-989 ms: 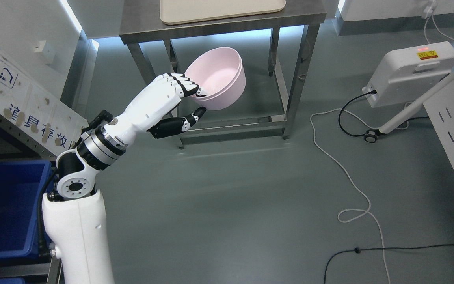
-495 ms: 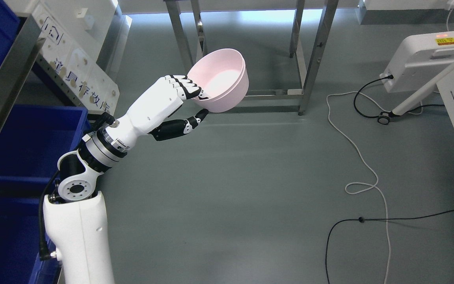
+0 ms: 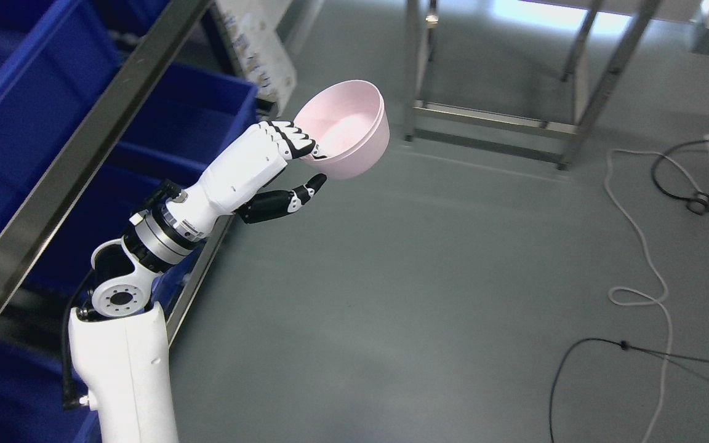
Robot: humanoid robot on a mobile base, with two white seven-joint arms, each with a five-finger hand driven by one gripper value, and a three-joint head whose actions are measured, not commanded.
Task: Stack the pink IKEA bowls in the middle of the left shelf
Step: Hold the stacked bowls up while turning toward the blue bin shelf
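Note:
My left hand holds a stack of two pink bowls by the near rim, fingers curled over the edge and the thumb underneath. The bowls hang tilted in the air above the grey floor, their opening facing up and towards me. The white left arm rises from the lower left. A metal shelf with blue bins fills the left side of the head view, just left of the arm. My right arm does not show.
A steel table's legs and lower rail stand at the top right. White cable and black cable lie on the floor at the right. A printed board leans by the shelf.
The camera has turned left, so the shelf and blue bins now fill the left side and the table has slid to the upper right. The hand keeps the bowls in the same hold.

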